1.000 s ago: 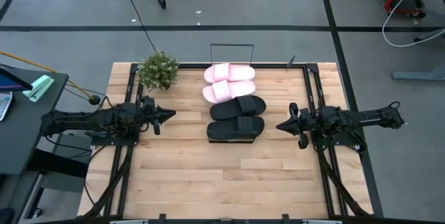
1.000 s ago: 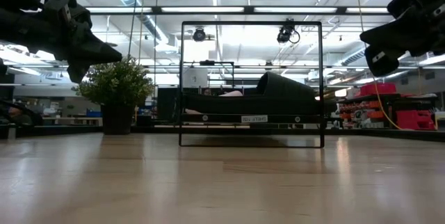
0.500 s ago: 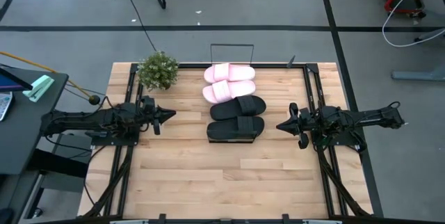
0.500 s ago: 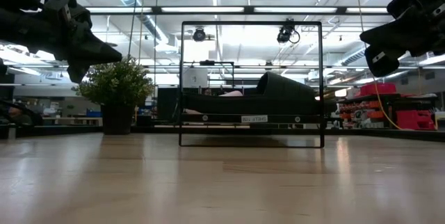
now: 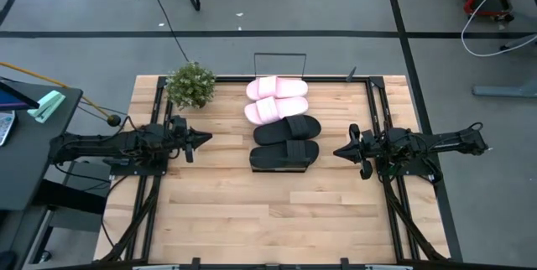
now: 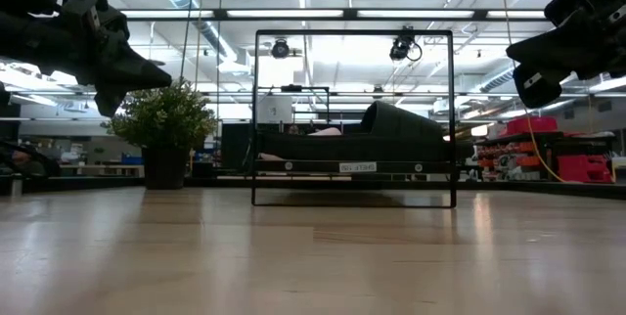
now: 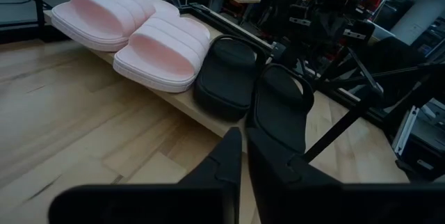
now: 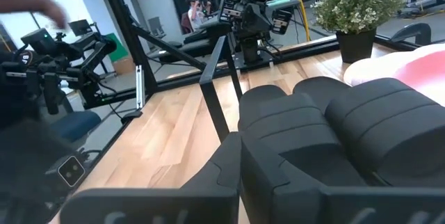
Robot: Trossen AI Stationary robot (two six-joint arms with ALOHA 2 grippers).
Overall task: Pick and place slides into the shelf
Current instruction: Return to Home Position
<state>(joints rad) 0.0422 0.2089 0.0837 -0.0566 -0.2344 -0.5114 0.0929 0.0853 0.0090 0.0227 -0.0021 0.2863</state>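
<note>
The left gripper [image 5: 204,137] hangs over the left side of the table [image 5: 252,211]. Its two fingers are pressed together with only a hair of gap, and nothing is held between them; its wrist view shows this well. The right gripper [image 5: 338,151] is across from it on the right side, also with fingers closed and empty. Both point inward at the shelf [image 7: 177,104], each a little away from it, and neither touches anything.

Between the two grippers the shelf runs away from the front of the table toward the back edge. All four slides lie on it in one row, side by side and touching. The two pink slides [image 5: 275,90] are at the far end, and the two black slides [image 5: 286,140] are at the near end. I see no slide on the bare wood of the table.

So I judge the placing as finished. What is left, I think, is only for the arms to go to rest.

A potted plant [image 5: 190,85] stands near the far left corner of the table, beside the pink end of the shelf, well apart from the left gripper. The thin black wire frame [image 6: 256,119] rises at the shelf's ends. Neither seems to stand in the way of arms that only pull back. The wood in front of the shelf holds nothing that I can see.
</note>
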